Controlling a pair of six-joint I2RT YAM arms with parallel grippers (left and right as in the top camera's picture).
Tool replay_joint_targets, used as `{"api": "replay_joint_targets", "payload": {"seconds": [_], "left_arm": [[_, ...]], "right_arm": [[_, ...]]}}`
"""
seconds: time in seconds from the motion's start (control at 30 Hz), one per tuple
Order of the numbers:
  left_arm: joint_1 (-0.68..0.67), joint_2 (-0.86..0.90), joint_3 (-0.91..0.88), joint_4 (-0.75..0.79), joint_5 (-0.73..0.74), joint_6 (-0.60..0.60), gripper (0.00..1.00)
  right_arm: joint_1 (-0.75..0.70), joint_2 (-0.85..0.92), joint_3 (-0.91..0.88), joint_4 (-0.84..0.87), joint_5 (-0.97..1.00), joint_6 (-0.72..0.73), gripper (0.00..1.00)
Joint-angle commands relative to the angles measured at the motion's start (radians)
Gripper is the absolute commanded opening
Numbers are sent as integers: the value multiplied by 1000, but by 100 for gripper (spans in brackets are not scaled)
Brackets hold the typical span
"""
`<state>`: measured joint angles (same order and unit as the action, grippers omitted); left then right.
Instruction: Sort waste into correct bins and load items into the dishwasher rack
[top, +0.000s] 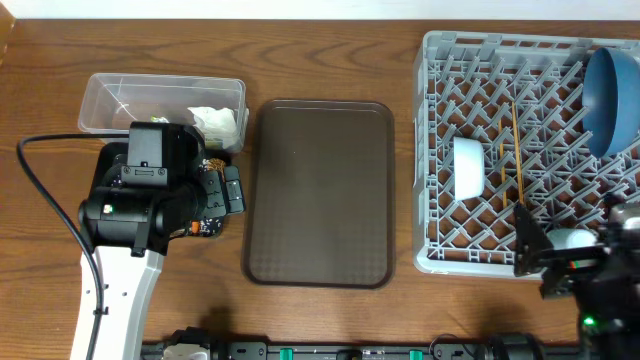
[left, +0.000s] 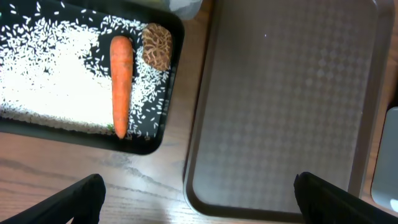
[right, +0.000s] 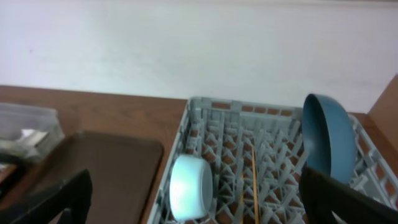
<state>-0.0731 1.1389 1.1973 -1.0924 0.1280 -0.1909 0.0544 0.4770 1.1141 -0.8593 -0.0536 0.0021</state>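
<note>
The black tray bin (left: 163, 127) holds white rice (left: 50, 74), an orange carrot (left: 121, 84) and a brown food scrap (left: 157, 46). My left gripper (left: 199, 200) hangs open and empty over the strip of table between this bin and the brown serving tray. The clear tub bin (top: 160, 100) holds a crumpled white tissue (top: 215, 122). In the grey dishwasher rack (top: 440, 150) a dark-blue plate (top: 612, 100) stands on edge, a white bowl (top: 468, 168) lies on its side and wooden chopsticks (top: 517, 150) rest across the pegs. My right gripper (right: 199, 202) is open and empty at the rack's near edge.
The brown serving tray (top: 320, 190) lies bare between the bins and the rack. My left arm (top: 140, 200) covers most of the black tray from above, and its black cable (top: 40, 190) loops over the table's left side. A white wall (right: 186, 43) rises behind the table.
</note>
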Motion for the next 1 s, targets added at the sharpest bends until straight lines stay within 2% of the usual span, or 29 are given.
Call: {"api": "replay_joint_targets", "payload": {"seconds": [0.0, 0.27, 0.57, 0.8, 0.97], "left_arm": [[5, 2, 9, -3, 3, -9, 98], [5, 2, 9, -3, 3, -9, 98], [5, 2, 9, -3, 3, -9, 98], [5, 2, 9, -3, 3, -9, 98], [5, 2, 9, -3, 3, -9, 98]], "right_arm": [[-19, -74, -151, 64, 26, -14, 99], [-19, -261, -512, 267, 27, 8, 99], [-19, -476, -798, 457, 23, 9, 99], [-19, -472, -966, 652, 19, 71, 99], [-19, -472, -1111, 881, 19, 117, 99]]}}
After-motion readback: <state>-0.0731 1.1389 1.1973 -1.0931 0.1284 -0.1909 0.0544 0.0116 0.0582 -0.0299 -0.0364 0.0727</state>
